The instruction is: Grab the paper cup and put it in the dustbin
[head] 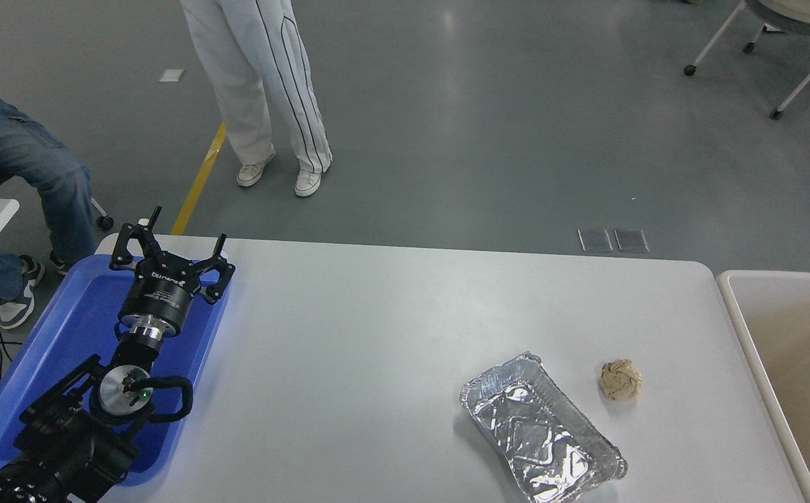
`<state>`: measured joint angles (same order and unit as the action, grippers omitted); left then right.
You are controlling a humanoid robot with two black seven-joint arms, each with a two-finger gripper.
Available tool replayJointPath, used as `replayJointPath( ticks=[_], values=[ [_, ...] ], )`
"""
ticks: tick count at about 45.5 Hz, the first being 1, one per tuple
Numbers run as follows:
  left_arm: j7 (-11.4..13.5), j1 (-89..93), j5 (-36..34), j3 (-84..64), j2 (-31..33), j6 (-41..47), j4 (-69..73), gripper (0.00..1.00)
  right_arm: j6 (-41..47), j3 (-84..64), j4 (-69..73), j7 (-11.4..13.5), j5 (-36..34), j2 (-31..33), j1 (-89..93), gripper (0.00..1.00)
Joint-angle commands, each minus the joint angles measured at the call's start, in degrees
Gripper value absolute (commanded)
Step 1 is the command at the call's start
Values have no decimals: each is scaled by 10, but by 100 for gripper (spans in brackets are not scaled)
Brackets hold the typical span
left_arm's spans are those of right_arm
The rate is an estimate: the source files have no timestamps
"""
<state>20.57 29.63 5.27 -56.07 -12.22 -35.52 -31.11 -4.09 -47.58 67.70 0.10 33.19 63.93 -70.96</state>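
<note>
The left pincer (170, 248) is seen at the lower left, held over the blue tray (48, 349), its fingers spread apart and gripping nothing. The left arm is parked there, reaching in from the bottom-left corner. No right arm or right pincer is seen in the head view.

No paper cup can be made out anywhere on the tabletop (349, 335) or inside the tray. The dustbin (754, 335) is placed at the right edge of the view, just beside the tabletop's right end and well apart from the left pincer; only its pale rim and tan inside wall are shown, and nothing is seen in the visible part.

A crumpled foil tray (541, 429) lies near the front right of the tabletop, apparently holding nothing. A crumpled tan paper ball (620, 379) sits just beside it, between foil tray and dustbin.

Beyond the far side, a standing person's legs (265, 91) and a seated person's leg (34, 168) are seen.
</note>
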Motion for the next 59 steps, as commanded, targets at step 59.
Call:
replayJointPath(
  ticks=[59],
  values=[
    [-1,1,-1,1,0,0,0,100,491,-197,123,-3,-111,-334,-613,100]
  ],
)
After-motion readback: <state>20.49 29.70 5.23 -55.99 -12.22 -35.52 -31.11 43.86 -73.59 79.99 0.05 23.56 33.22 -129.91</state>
